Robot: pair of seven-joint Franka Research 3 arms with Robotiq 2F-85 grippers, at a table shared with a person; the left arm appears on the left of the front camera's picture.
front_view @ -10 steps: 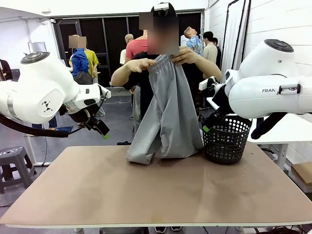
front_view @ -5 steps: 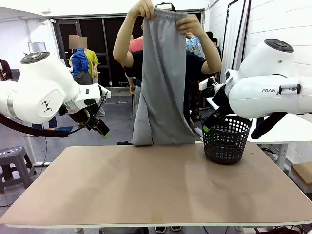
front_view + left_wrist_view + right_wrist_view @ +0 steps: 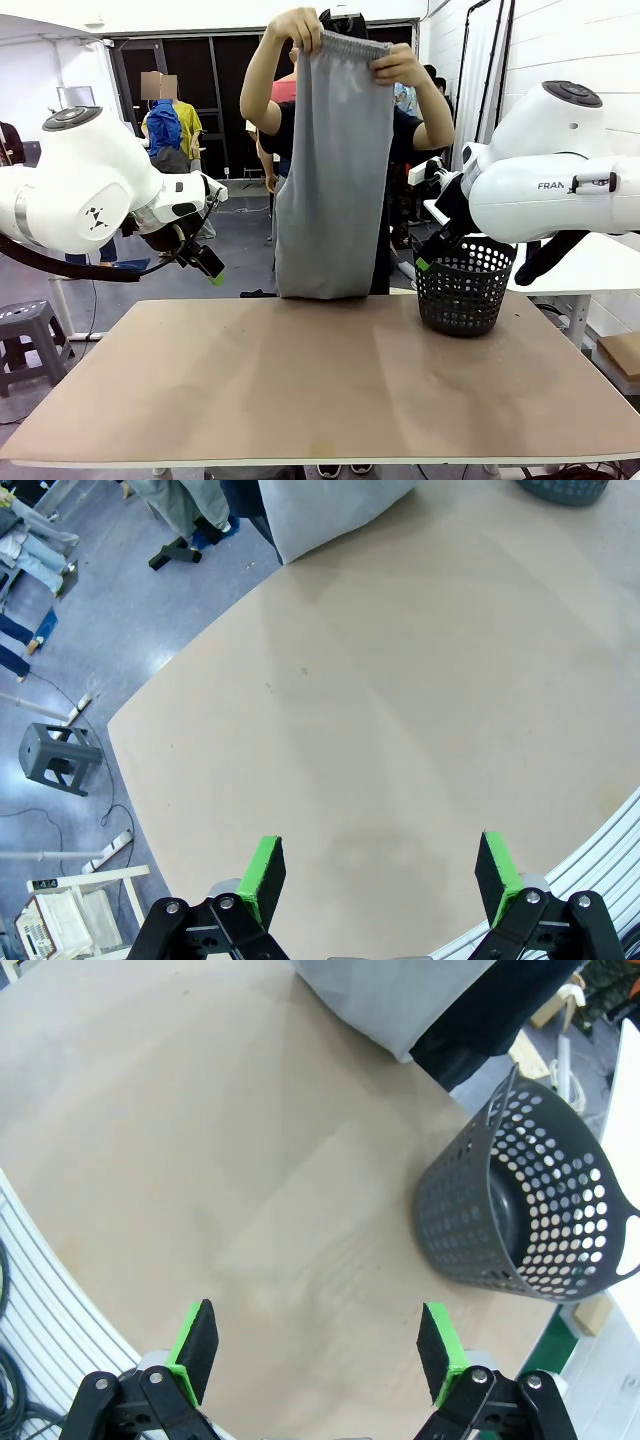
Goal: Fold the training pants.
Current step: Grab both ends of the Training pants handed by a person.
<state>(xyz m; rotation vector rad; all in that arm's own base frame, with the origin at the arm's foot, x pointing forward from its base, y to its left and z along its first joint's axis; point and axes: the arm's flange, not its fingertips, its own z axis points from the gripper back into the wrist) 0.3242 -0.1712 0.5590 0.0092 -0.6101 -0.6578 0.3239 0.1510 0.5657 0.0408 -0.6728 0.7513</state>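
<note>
Left end effector [image 3: 380,865] hovers wide open and empty above the desk [image 3: 320,380]; right end effector [image 3: 318,1345] likewise, near the black mesh basket [image 3: 465,285]. A person's hands [image 3: 295,25] hold the training pants [image 3: 333,170] up by the waistband, hems hanging at the desk's far edge.

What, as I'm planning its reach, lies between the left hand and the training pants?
Nothing but bare table: the left wrist view shows it running from the left hand to the training pants, which hang by its far edge.
</note>
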